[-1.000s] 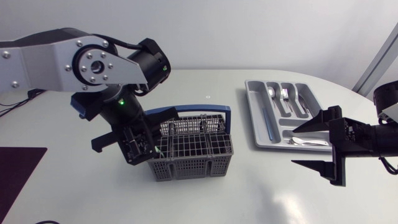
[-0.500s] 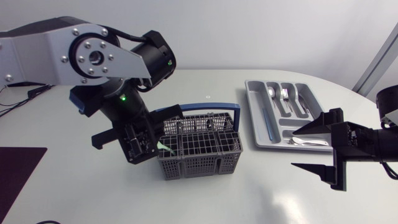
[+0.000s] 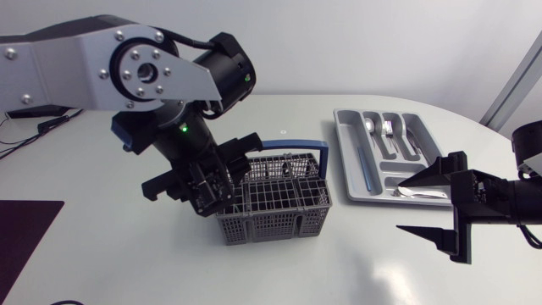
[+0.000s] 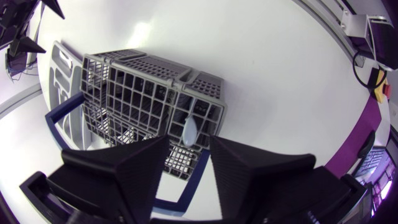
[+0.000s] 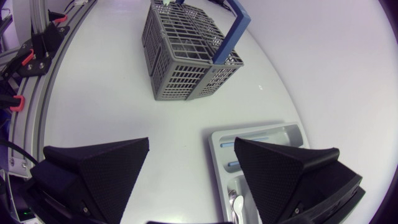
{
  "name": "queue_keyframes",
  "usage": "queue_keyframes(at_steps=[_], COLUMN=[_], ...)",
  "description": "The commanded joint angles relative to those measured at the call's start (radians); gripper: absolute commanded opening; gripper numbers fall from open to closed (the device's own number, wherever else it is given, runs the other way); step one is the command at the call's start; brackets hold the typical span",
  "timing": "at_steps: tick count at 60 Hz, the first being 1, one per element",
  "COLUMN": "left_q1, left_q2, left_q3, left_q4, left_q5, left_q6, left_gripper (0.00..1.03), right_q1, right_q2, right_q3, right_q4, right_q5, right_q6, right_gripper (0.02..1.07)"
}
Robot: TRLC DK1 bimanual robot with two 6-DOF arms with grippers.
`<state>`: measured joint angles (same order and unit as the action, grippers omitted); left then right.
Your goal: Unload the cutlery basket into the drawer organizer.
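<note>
The grey wire cutlery basket [image 3: 273,202] with a blue handle [image 3: 292,146] stands mid-table. My left gripper [image 3: 218,180] hangs over its left end, fingers apart. In the left wrist view the gripper [image 4: 189,152] is open just above the basket [image 4: 143,87], and a pale piece of cutlery [image 4: 190,132] stands in a compartment just ahead of the fingertips, untouched. The grey drawer organizer [image 3: 349,161] lies at the right with spoons [image 3: 378,128] in it. My right gripper [image 3: 440,207] is open in front of the organizer, holding nothing; its wrist view shows the basket [image 5: 186,56] and the organizer [image 5: 261,134].
A dark purple mat [image 3: 21,233] lies at the table's left front edge. Bare tabletop separates the basket from the organizer. The table's rounded edge runs close behind my right gripper.
My left gripper has moved right and up over the basket and opened. The basket has shifted a little to the right. My right arm has barely moved.
</note>
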<state>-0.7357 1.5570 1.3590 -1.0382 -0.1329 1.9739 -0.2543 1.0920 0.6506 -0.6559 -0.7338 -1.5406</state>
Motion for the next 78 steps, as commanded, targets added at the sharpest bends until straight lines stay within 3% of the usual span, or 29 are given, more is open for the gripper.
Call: queue_keyframes(at_steps=[1, 7, 16, 24, 32, 41, 53, 65, 78], left_q1=[-0.013, -0.025, -0.019, 0.018, 0.024, 0.025, 0.101, 0.196, 0.305], left_q2=[0.023, 0.049, 0.12, 0.124, 0.041, -0.107, -0.212, -0.302, -0.356], left_q3=[0.074, 0.204, 0.456, 0.54, 0.413, 0.169, 0.015, -0.112, -0.216], left_q4=[0.001, -0.005, -0.092, -0.155, -0.149, -0.003, 0.133, 0.248, 0.374], left_q5=[0.004, 0.027, 0.039, 0.081, 0.084, 0.087, 0.096, 0.144, 0.205], left_q6=[-0.061, -0.247, -0.687, -0.949, -1.049, -1.127, -1.258, -1.365, -1.463], left_gripper=[0.99, 0.99, 0.99, 0.99, 0.99, 0.99, 0.99, 0.99, 0.99], right_q1=[-0.01, -0.017, -0.028, -0.028, -0.02, 0.066, 0.332, 0.691, 0.862], right_q2=[-0.015, -0.02, -0.029, -0.03, -0.046, -0.076, -0.13, -0.066, 0.137], right_q3=[-0.023, -0.014, -0.02, -0.031, -0.026, -0.012, 0.053, 0.123, 0.273], right_q4=[-0.014, -0.028, -0.04, -0.04, -0.07, -0.085, -0.017, 0.159, 0.243], right_q5=[-0.009, -0.013, -0.027, -0.033, -0.045, -0.061, -0.064, 0.123, 0.237], right_q6=[-0.009, -0.013, -0.026, -0.032, -0.027, 0.106, 0.508, 0.956, 1.228], right_gripper=[1.01, 1.01, 1.01, 1.01, 1.01, 1.01, 1.0, 0.92, 0.84])
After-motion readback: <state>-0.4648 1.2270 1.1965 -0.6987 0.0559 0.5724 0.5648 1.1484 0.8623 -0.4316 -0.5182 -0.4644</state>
